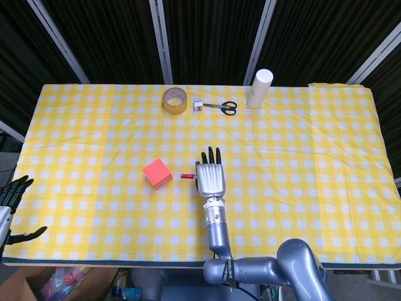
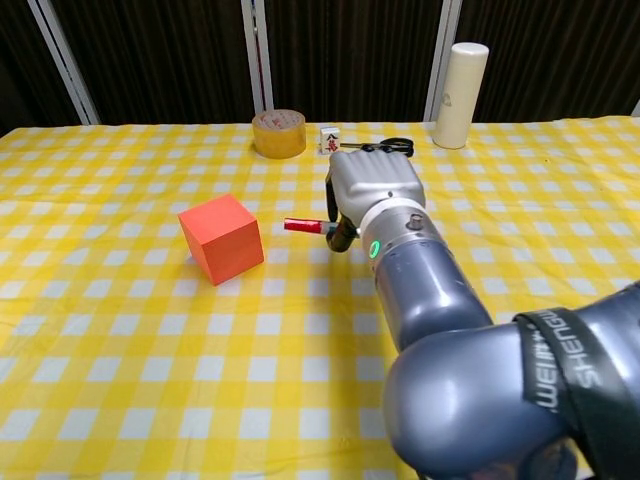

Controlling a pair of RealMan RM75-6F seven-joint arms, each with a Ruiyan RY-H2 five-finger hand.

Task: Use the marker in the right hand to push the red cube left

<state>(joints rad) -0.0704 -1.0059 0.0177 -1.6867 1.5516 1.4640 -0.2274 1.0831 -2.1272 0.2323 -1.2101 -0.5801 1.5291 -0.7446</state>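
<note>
Marker (image 2: 303, 226) gripped in right hand (image 2: 374, 190), tip apparently clear of red cube (image 2: 222, 238); push possibly complete

Along the far edge of the bench (image 1: 75, 125) — draped in a yellow-and-white checked cloth (image 1: 301, 163) — a row of small things. Leftmost, a roll of tan tape (image 1: 175, 100) lying flat. Just right of it, a small white mahjong tile (image 1: 198, 105) with a red mark, close beside black-handled scissors (image 1: 222, 106) lying flat, handles to the right. Further right, a cream cylinder (image 1: 259, 88) standing upright. Below the bench's near left corner — a cardboard box (image 1: 37, 285) of colourful packets.
</note>
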